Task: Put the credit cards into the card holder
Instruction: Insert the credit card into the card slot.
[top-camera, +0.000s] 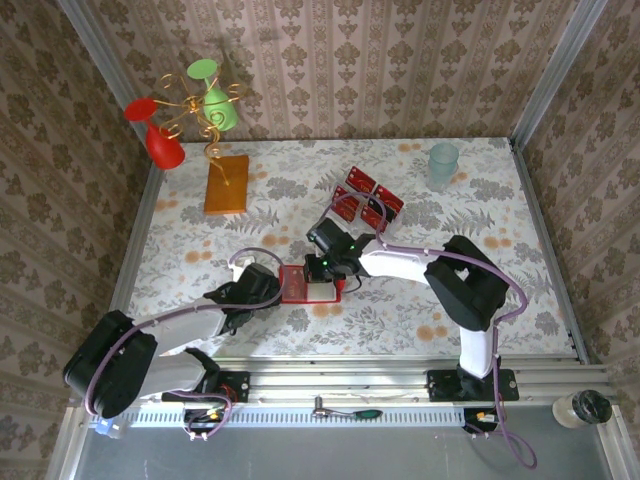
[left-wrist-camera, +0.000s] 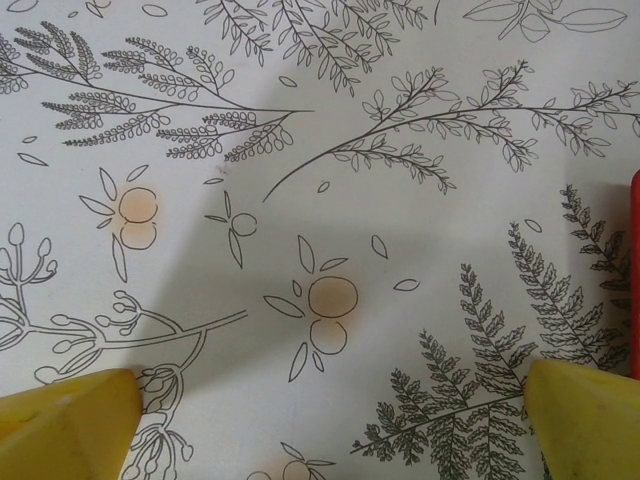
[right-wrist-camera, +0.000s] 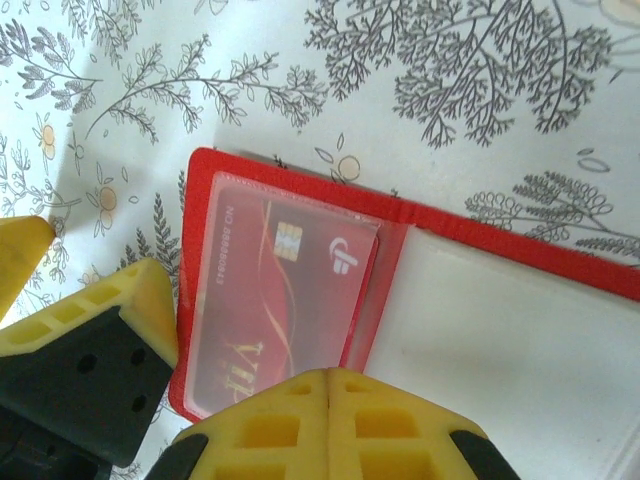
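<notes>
floral tablecloth (right-wrist-camera: 250, 100) under open red card holder (right-wrist-camera: 520, 330), card (right-wrist-camera: 270, 300) sleeved.

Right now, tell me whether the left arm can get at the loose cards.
Probably not: the loose cards lie beyond the wallet, with the right gripper and its wrist across the way.

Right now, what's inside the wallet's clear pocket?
One red card sits in the clear pocket of the wallet, chip and logo showing. The shut right gripper covers its lower edge; any card underneath it cannot be seen.
</notes>
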